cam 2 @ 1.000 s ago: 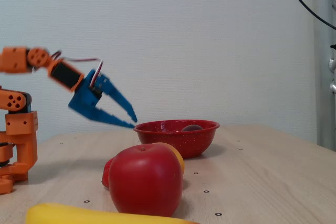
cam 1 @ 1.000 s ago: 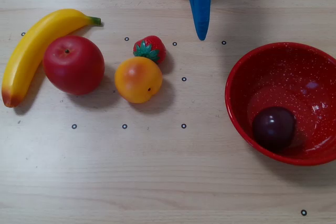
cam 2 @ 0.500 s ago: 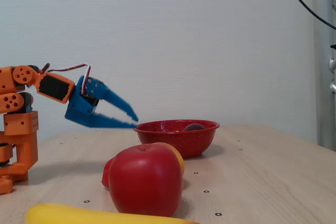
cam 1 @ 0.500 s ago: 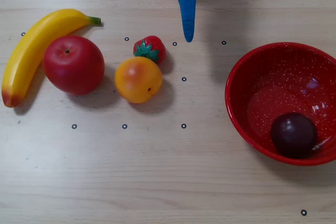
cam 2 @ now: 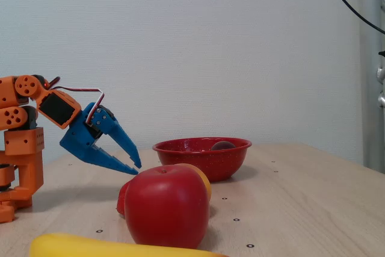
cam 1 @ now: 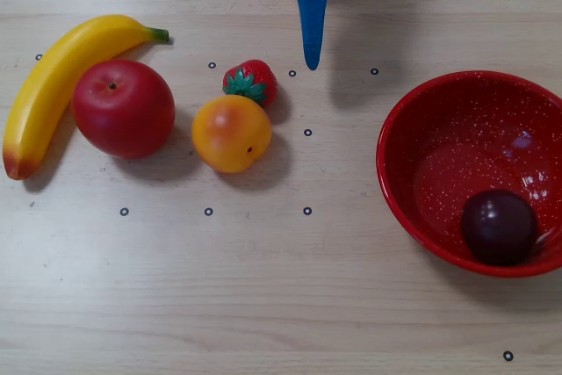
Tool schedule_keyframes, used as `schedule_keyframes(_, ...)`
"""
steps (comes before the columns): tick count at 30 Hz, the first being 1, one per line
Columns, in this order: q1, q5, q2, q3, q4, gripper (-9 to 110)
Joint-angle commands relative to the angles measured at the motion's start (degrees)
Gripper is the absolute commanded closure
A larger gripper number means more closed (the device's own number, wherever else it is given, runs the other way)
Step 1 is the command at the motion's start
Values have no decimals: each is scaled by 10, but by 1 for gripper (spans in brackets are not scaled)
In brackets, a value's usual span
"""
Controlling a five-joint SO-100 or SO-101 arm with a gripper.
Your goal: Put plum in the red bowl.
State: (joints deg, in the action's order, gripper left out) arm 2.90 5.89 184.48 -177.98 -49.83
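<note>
Inside the red bowl (cam 1: 413, 142), against its near wall in the overhead view, the plum (cam 1: 500, 225) was found. The gripper (cam 2: 136, 168) was seen empty, its fingers slightly parted, held above the table (cam 1: 281, 305) well apart from the bowl. Near it, a strawberry (cam 1: 252, 82), an orange (cam 1: 232, 133), an apple (cam 1: 123, 109) and a banana (cam 1: 53, 85) were grouped closely together.

lab-like bench: marker-dotted wooden table (cam 1: 263, 287), plain white wall (cam 2: 210, 46).
</note>
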Motion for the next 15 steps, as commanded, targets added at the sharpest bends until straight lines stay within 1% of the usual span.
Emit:
schedule_keyframes(1, -4, 5, 6, -8, 3, 101)
schedule_keyframes(15, -7, 2, 5, -8, -5, 101)
